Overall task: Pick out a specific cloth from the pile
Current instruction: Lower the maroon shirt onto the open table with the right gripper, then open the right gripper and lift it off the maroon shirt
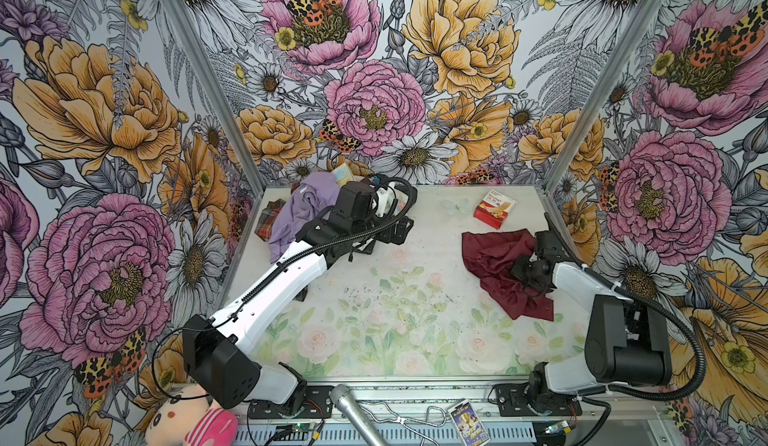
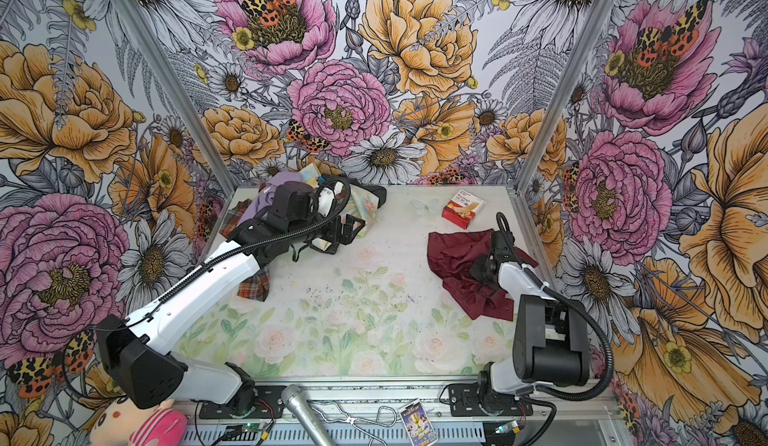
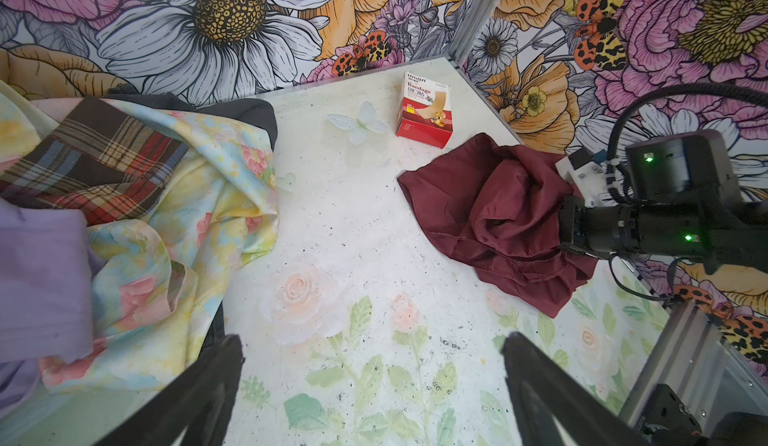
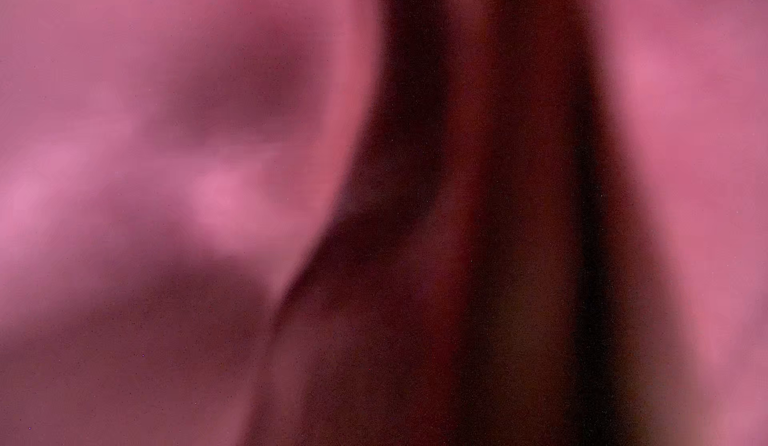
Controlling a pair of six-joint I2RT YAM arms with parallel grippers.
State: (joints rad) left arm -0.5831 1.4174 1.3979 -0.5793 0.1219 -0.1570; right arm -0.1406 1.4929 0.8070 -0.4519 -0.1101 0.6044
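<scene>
The cloth [image 1: 494, 257] [image 2: 453, 257] is dark maroon and lies crumpled on the right of the table, apart from the pile. My right gripper [image 1: 517, 271] [image 3: 557, 224] is sunk into its folds, shut on the cloth, with the fingertips hidden. Blurred maroon fabric [image 4: 208, 174] fills the right wrist view. The pile [image 1: 299, 211] [image 3: 166, 199] of lavender, plaid and pastel floral cloths sits at the back left. My left gripper [image 1: 390, 232] [image 3: 372, 340] hovers open beside the pile, over bare table, holding nothing.
A red bandage box [image 1: 494, 211] [image 3: 424, 111] and a pale butterfly cutout [image 1: 455, 206] lie at the back right, just behind the cloth. A plaid piece [image 2: 253, 286] lies under the left arm. A microphone [image 1: 357, 410], a plush toy [image 1: 187, 419] and a card [image 1: 467, 421] sit on the front rail.
</scene>
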